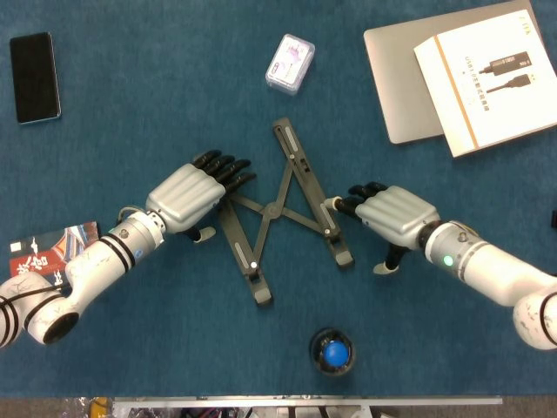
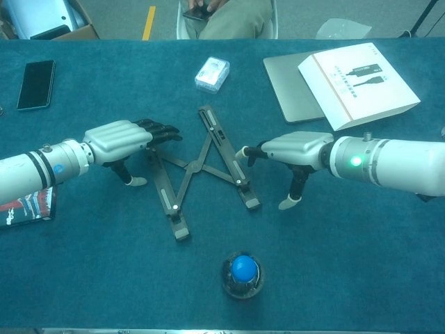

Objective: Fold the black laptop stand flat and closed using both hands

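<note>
Now I bracket the open laptop stand: left robot hand and right robot hand at opposite rails. Both are empty, fingers extended, ready to squeeze it flat.

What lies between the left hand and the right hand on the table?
The open black laptop stand lies between the left hand and the right hand, its crossed bars spread out. The head view shows this best.

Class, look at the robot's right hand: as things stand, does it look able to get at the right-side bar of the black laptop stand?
Probably yes. The right hand has its fingertips at the outer bar of the laptop stand, and nothing lies between them on the table.
</note>
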Controlling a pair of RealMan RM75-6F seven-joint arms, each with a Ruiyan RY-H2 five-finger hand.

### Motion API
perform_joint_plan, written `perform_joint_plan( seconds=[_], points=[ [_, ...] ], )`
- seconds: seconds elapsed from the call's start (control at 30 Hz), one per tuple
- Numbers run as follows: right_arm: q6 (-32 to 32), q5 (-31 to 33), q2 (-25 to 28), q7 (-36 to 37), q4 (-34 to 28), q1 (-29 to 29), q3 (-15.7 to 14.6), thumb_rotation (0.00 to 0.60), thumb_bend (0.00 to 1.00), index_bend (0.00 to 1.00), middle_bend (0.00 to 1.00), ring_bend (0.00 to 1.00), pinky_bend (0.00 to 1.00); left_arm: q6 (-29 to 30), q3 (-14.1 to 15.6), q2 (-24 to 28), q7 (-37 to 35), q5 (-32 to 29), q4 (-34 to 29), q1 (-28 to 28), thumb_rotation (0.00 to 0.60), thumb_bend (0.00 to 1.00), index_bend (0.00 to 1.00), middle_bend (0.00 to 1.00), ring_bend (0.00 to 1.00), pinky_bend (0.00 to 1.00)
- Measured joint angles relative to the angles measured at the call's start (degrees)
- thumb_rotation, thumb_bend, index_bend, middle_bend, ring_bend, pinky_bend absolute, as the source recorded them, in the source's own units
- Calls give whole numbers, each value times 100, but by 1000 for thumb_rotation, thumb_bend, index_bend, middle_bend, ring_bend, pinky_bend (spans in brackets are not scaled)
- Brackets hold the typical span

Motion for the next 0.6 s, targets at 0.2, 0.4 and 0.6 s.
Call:
perform_joint_plan(
  seconds=[0.2,0.4,0.6],
  points=[
    [2,38,-74,6,60,17,-10,600,105,0,157,0,75,-29,-4,-33,11,-30,21,-12,600,249,0,0,0,0],
    [-15,47,-148,35,120,25,-9,600,106,0,142,0,68,-57,1,-70,-9,-55,66,-17,600,249,0,0,0,0],
    [-11,8,-208,67,168,20,5,600,106,0,127,0,66,-39,-3,-71,-46,-63,63,-10,600,248,0,0,0,0]
  ],
)
